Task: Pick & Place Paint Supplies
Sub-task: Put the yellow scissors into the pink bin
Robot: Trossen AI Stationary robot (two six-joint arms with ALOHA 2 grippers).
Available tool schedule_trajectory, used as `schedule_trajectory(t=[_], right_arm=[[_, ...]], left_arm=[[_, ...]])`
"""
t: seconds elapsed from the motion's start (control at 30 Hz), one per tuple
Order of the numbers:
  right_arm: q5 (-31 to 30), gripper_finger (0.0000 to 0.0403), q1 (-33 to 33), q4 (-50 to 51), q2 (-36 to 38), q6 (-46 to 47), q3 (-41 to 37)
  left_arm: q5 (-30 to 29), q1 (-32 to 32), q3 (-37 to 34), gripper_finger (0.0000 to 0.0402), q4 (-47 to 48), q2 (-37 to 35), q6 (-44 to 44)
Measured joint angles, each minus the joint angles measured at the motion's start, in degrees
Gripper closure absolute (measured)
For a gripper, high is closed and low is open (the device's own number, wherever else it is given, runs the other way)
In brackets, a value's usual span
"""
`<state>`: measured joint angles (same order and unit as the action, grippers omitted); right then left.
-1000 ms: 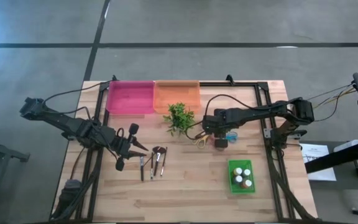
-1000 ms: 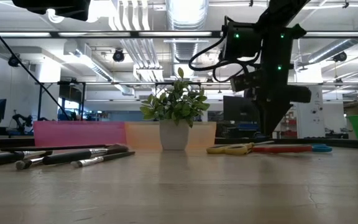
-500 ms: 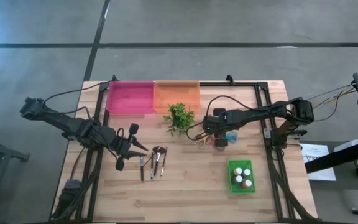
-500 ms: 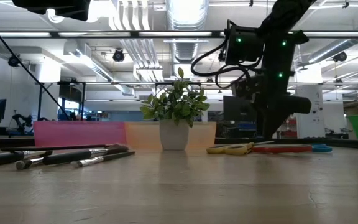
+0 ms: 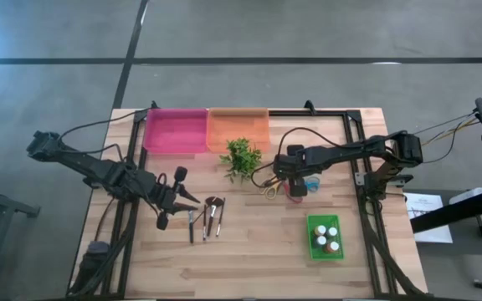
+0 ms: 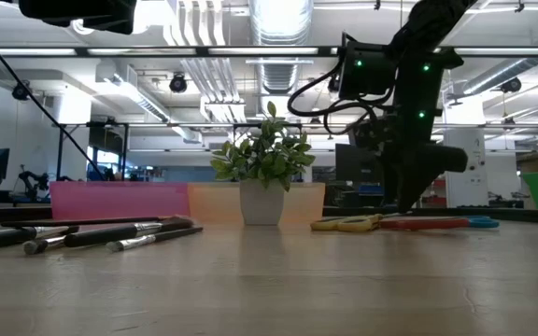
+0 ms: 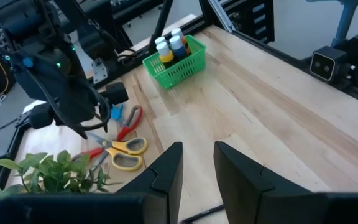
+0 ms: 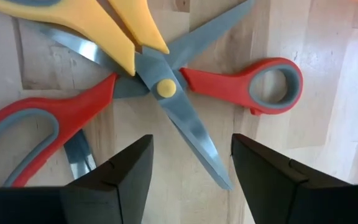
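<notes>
Brushes [image 5: 207,219] lie side by side at lower left of centre on my bench [image 5: 258,251], long axes running roughly top-to-bottom in the high view, heads pointing mixed ways. My right hand [image 8: 188,180] hangs open, empty, over red-handled scissors [image 8: 166,93]. My left hand [image 7: 197,171] waits slightly parted, empty, beside the brushes.

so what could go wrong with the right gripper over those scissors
The right gripper hangs open directly over the red scissors, whose blades cross the yellow scissors. Closing here could lift or drag both pairs together. The red pair lies spread open, so a grip on one blade may let it swing. The plant stands close by and could get knocked.
</notes>
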<state>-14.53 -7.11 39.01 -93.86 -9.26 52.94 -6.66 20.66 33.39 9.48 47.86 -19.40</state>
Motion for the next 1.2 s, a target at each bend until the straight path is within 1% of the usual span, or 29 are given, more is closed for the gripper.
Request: schedule_trajectory(t=[0.23, 0.53, 0.8, 0.87, 0.93, 1.2], right_arm=[[2.42, 0.0188, -1.23, -0.85, -0.45, 0.00, -0.60], [2.49, 0.0188, -1.70, -1.85, -4.97, -2.35, -0.43], [3.51, 0.0191, -2.93, -1.69, -5.03, -2.56, -0.29], [3.69, 0.0204, -3.00, -1.66, -5.12, -2.54, -0.29], [3.87, 0.0228, -2.98, -1.60, -5.14, -2.43, -0.32], [5.37, 0.0354, -2.93, -1.34, -5.22, -2.16, -0.40]], left_arm=[[-0.02, -0.01, 0.02, 0.0302, -0.68, -0.01, -0.29], [-0.02, -0.02, 0.02, 0.0302, -0.64, -0.01, -0.29], [-0.02, -0.02, 0.02, 0.0302, -0.66, 0.01, -0.29], [-0.02, -0.02, 0.02, 0.0302, -0.66, -0.01, -0.29], [-0.02, -0.02, 0.02, 0.0302, -0.66, -0.01, -0.28], [-0.04, -0.04, 0.02, 0.0302, -0.66, -0.01, -0.26]])
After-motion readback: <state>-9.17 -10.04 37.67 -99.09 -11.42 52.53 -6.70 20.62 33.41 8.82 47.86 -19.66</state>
